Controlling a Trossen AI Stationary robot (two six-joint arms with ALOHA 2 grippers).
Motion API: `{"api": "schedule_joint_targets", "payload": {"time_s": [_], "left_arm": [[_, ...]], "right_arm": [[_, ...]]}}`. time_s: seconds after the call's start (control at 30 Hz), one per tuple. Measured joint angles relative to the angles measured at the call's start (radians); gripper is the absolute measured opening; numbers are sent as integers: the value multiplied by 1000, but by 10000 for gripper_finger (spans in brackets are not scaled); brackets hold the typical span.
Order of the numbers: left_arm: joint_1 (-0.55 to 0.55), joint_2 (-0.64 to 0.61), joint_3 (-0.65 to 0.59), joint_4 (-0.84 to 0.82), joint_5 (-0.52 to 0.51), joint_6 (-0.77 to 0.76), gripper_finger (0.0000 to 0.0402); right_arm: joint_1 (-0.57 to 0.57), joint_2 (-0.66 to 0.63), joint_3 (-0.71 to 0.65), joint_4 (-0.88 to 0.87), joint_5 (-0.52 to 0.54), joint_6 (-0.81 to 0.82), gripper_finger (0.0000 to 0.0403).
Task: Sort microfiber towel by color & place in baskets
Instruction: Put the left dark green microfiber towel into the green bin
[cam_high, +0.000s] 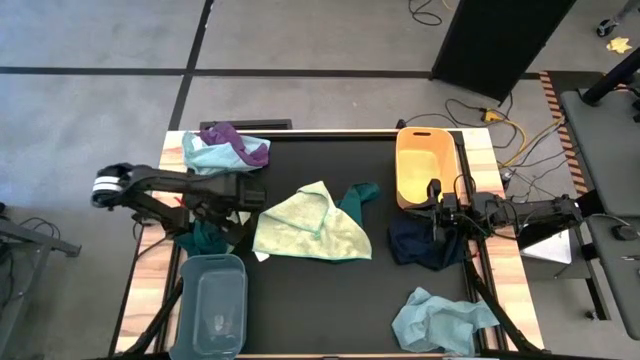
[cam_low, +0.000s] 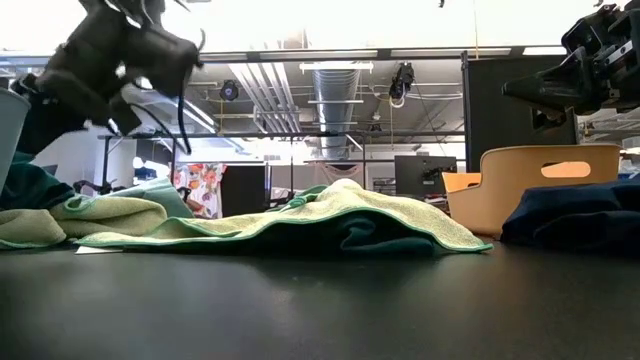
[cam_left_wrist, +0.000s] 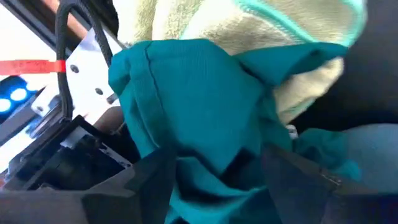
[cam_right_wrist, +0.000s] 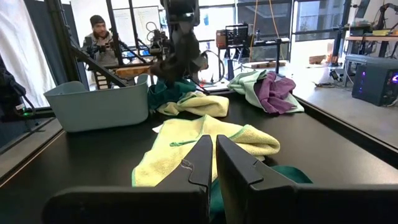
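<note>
Left gripper (cam_high: 218, 232) sits at the table's left edge, just beyond the far rim of the grey basket (cam_high: 212, 306). The left wrist view shows its two dark fingers (cam_left_wrist: 155, 180) open over a bunched teal towel (cam_left_wrist: 186, 93), which lies beneath them. The cloth's bulk lies toward the basket side. The basket lies directly nearward of the gripper, so my read is that the coming move is a grasp, a short carry that way, then a release.

The left arm is plainly the nearer one to both this towel and the grey basket. The right gripper (cam_high: 437, 205) waits across the table beside the orange basket (cam_high: 420, 163), above a dark navy towel (cam_high: 425, 243). The right wrist view shows its fingers (cam_right_wrist: 205, 162) pressed together with nothing between them.

Near to far on the table:
- Light blue towel (cam_high: 438, 320) at the front right.
- Yellow-green towel (cam_high: 312, 225) spread at the centre, with a second teal towel (cam_high: 358, 197) poking out from under its right corner.
- Mint and purple towels (cam_high: 226, 148) heaped at the far left corner.

View differences:
- The high view hides the fingers under the arm; the left wrist view shows them open.
- The low view shows the left gripper raised off the tabletop.
- The right wrist view shows a person (cam_right_wrist: 101, 42) seated beyond the table.
</note>
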Motion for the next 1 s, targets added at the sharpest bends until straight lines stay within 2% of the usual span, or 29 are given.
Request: {"api": "schedule_joint_targets", "payload": {"time_s": [0.1,0.27,0.33,0.47,0.63,0.8,1.0], "left_arm": [[0,65,-4,-1,-19,25,215],[0,145,-23,10,-125,65,200],[0,162,-32,29,-170,83,186],[0,160,-34,45,-179,128,131],[0,83,-25,30,-203,141,17],[0,-46,37,-36,-258,116,6],[0,-215,204,-48,-318,120,1]], "right_arm": [[0,0,0,0,0,0,13],[0,0,0,0,0,0,13],[0,0,0,0,0,0,13],[0,0,0,0,0,0,13],[0,0,0,0,0,0,13],[0,0,0,0,0,0,13],[0,0,0,0,0,0,13]]}}
